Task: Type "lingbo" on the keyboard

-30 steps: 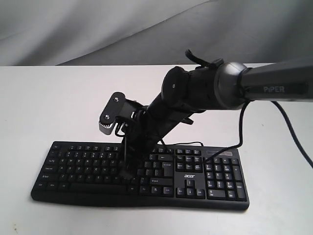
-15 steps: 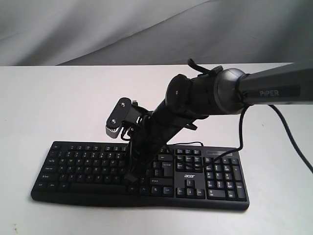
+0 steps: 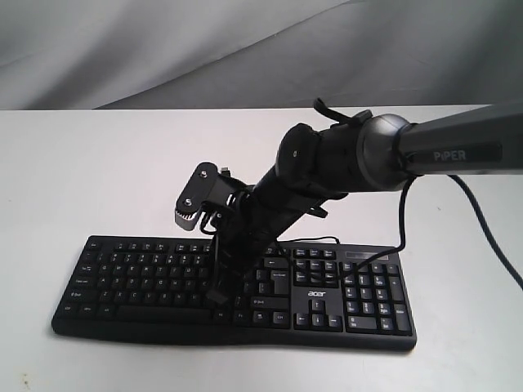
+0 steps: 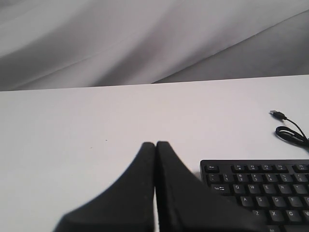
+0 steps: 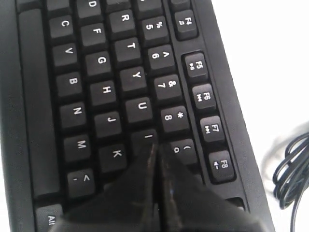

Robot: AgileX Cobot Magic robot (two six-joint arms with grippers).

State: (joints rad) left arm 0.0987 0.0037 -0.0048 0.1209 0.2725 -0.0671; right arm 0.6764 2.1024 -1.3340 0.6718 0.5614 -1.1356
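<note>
**Pressing I: keep the closed tip centred and the stroke short**

Farthest left, the left gripper [image 4: 155, 144], a pair of black tapered fingers, hangs over the bare white tabletop [image 4: 72, 145] just off the keyboard's Esc corner. Its fingers are pressed together with nothing between them. It is out of the way and is best left parked there.

The wide black plastic keyboard with white legends [image 3: 139, 273] lies flat on the table, its number pad at the right end. The right gripper [image 5: 153, 145], black and carried on a dark arm, reaches across the middle and comes down steeply. Its fingers are closed into one narrow wedge and carry nothing. The tip sits at the edge of the square black I key [image 5: 143, 137]; whether the key is pushed in cannot be told.

The second letter looks like the step in hand. The tip should sit on the middle of the cap, press straight down briefly, then lift fully clear. The wedge widens behind its tip, so a slanted or deep push could catch K or 9. Next would come the N key [image 5: 76, 112], two rows nearer the space bar.

At the right, the thin black coiled cable [image 5: 289, 176] lies off the keyboard, clear of the stroke.
</note>
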